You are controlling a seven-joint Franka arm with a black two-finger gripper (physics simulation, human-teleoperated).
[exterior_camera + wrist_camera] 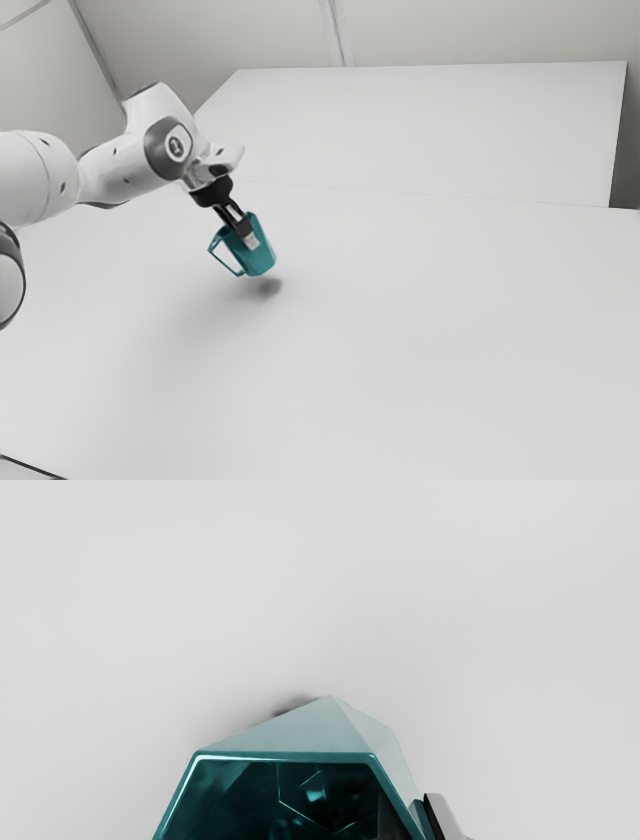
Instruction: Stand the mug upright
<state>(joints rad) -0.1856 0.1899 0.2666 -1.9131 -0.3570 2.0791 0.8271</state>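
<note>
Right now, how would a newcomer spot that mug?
Find the big pale table, then the white arm reaching in from the exterior view's left. At its end, the black gripper holds a tilted mug; its teal colour and angular handle set it apart.

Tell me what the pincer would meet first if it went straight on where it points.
Probably the table, with the lower end of the held mug touching first: the pincer points down and toward the exterior view's right. The gap beneath is hard to judge.
</note>
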